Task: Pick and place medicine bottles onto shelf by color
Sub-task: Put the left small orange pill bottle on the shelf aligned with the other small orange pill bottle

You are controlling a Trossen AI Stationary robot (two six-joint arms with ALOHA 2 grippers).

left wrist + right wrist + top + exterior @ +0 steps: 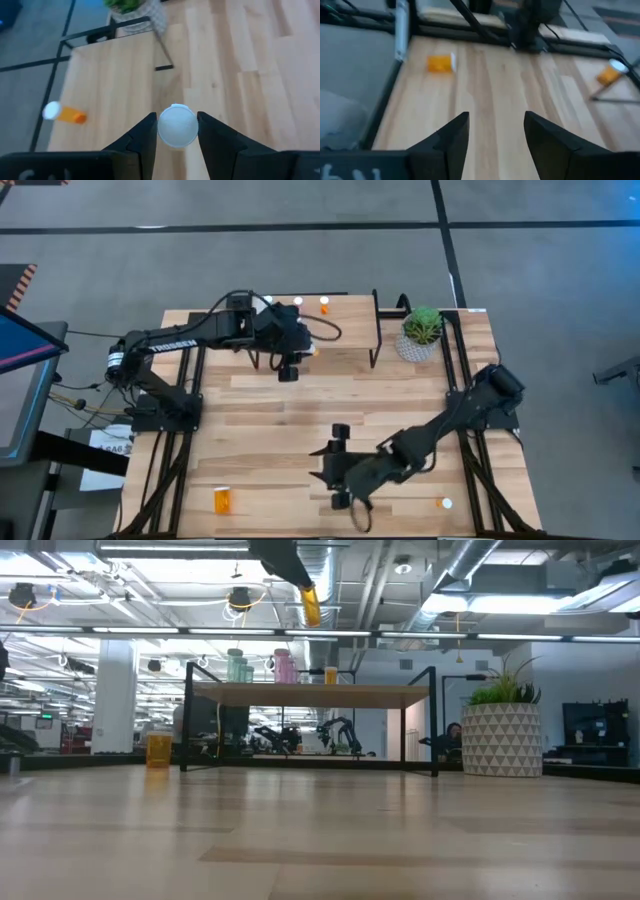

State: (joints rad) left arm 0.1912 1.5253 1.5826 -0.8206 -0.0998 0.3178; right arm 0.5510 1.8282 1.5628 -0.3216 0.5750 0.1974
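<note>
The shelf (345, 330) stands at the table's far middle. On its top stand two green bottles (238, 665), two pink ones (283, 665) and a small orange one (330, 674). My left gripper (176, 145) hangs above the shelf's near left part, shut on an orange medicine bottle (312, 605) with a white cap. An orange bottle (222, 500) lies at the table's near left, and another bottle (445, 503) at the near right. My right gripper (495, 135) stands open over the table's near middle, with nothing between its fingers. My left gripper pinches the bottle's white cap (176, 125) between its two fingers, one on each side. The fingers slant down from the table's left, and the bottle lies along them. Its orange body (313, 608) sticks out below the fingertips, tilted and lifted clear above the shelf top.
A potted green plant (423, 332) stands just right of the shelf. The shelf's thin black legs (434, 730) reach down to the table. Bare wood lies between the shelf and my right arm (450, 420).
</note>
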